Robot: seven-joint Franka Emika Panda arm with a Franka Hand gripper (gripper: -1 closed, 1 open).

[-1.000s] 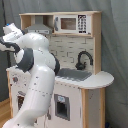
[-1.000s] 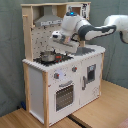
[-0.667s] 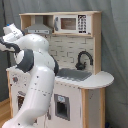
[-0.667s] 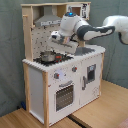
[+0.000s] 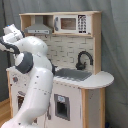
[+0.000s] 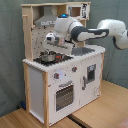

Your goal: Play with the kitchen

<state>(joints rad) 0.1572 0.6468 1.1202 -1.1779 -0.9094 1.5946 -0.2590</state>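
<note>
Grey backdrop behind kitchen (image 6: 60,80), pincer (image 6: 51,41) perhaps above hob.

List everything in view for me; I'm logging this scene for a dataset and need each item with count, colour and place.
Toy kitchen: one, white panels and light wood, standing on a wooden tabletop in both exterior views.
Faucet: one, black, behind the sink.
Sink: one, grey, set in the countertop.
Pot: one, metallic, on the hob in the second exterior view.
Oven door: one, white with a window, lower front.
Hood: one, grey, under the top shelf.
Microwave: one, white, in the top shelf.
Robot arm: one, white, reaching over the counter.
Claw: one, above the pot.
</note>
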